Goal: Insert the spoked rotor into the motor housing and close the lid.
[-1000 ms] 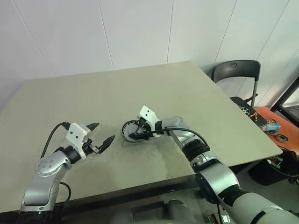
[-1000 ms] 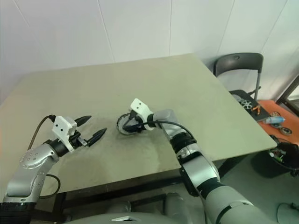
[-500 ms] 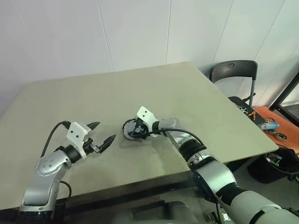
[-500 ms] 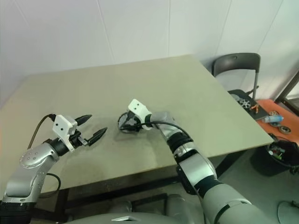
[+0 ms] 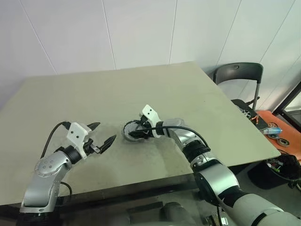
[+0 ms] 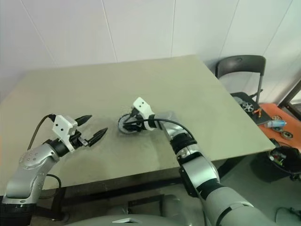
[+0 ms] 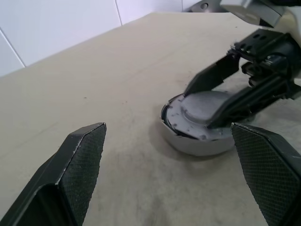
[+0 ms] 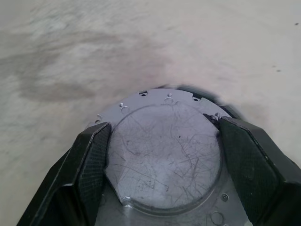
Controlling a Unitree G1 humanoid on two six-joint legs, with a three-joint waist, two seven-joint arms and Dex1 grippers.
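We've got the lid (image 8: 162, 155) sitting on the motor housing (image 7: 195, 143), roughly mid-table (image 5: 94, 94), a bit toward the near edge. Our right gripper (image 5: 135, 131) has its fingers (image 8: 91, 155) either side of the lid's raised centre boss, touching it, so it's clamped on the lid. In the left wrist view the lid looks slightly cocked, one side of the rim showing a dark gap over the housing, so prob. not fully seated. Rotor can't be seen, presumably inside.

Handling, our guess: lid is stiff scratched metal, smooth, so slippery under the pads; light-ish. Housing looks heavier but could skid on the bare tabletop if pushed sideways. Best hold is across the boss as now, pressing straight down, not dragging.

Our left gripper (image 5: 101, 136) hovers wide open and empty, well left of the housing, not touching anything; could come in to steady the housing wall.

Room: plenty of bare table all round the housing. Chair (image 5: 237, 75) stands well to its right, past the table edge, no obstacle.
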